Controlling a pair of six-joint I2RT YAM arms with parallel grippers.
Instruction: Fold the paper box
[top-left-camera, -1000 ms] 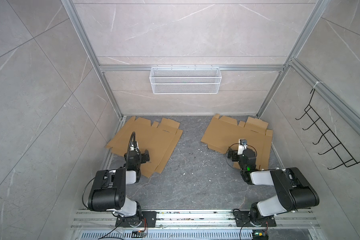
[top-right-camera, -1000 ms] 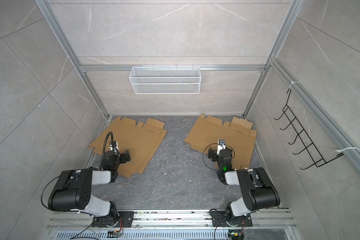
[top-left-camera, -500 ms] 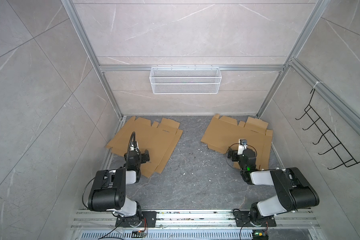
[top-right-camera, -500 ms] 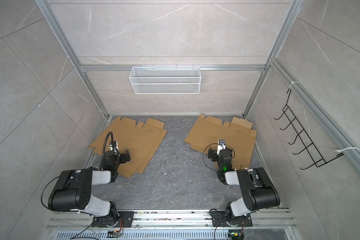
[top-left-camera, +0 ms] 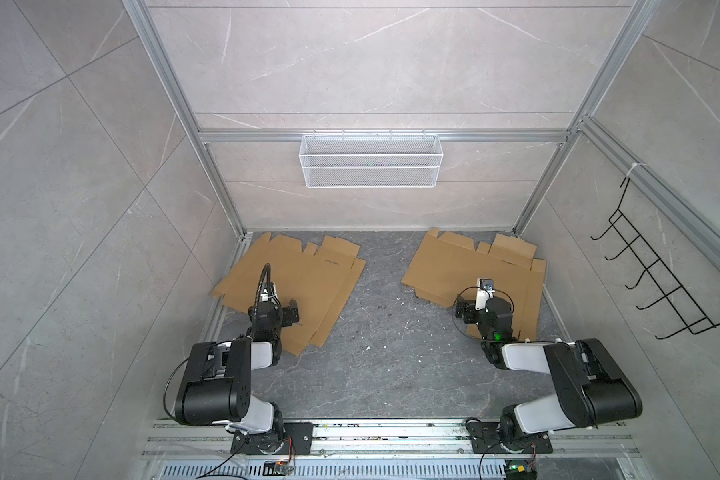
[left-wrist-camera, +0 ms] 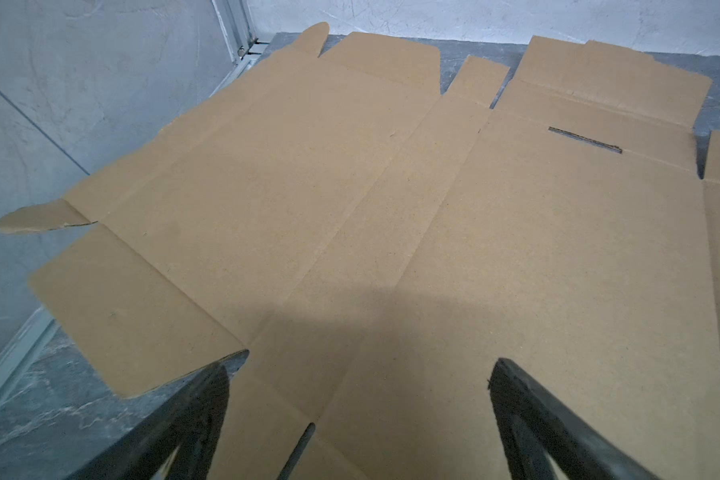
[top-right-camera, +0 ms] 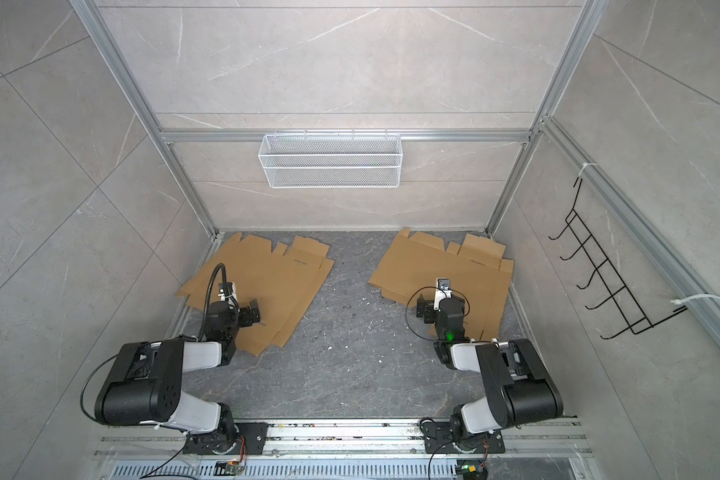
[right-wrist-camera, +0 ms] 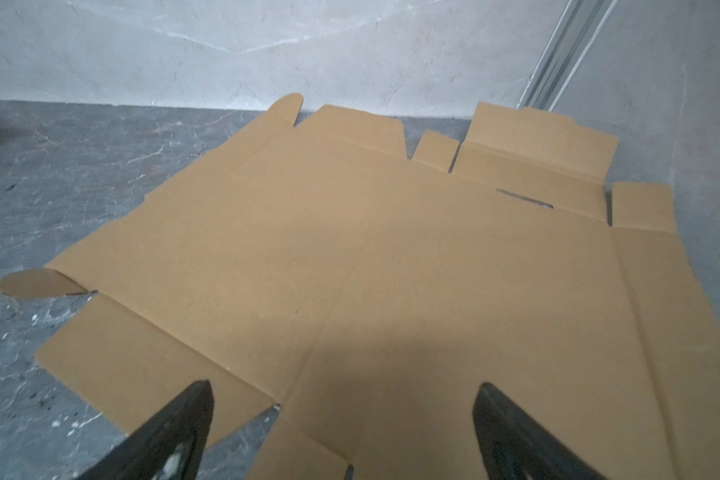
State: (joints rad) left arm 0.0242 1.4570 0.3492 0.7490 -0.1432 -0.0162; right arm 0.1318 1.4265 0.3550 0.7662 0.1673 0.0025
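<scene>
Two unfolded paper box blanks of brown cardboard lie flat on the dark floor. One paper box [top-left-camera: 308,278] [top-right-camera: 275,278] lies at the back left, the second paper box [top-left-camera: 454,266] [top-right-camera: 433,262] at the back right. My left gripper [top-left-camera: 292,311] [top-right-camera: 253,311] hovers low over the left blank's near part, open and empty; its wrist view shows the left gripper [left-wrist-camera: 360,370] with bare cardboard [left-wrist-camera: 391,208] between the fingers. My right gripper [top-left-camera: 461,311] [top-right-camera: 422,309] hangs over the right blank's near edge, also open; the right gripper [right-wrist-camera: 341,388] frames flat cardboard [right-wrist-camera: 391,257].
A white wire basket [top-left-camera: 371,160] hangs on the back wall. A black hook rack [top-left-camera: 657,282] is fixed to the right wall. Aluminium frame posts stand in the back corners. The arms' base rail [top-left-camera: 371,432] runs along the front. Small white specks dot the floor [top-left-camera: 383,353] between the blanks.
</scene>
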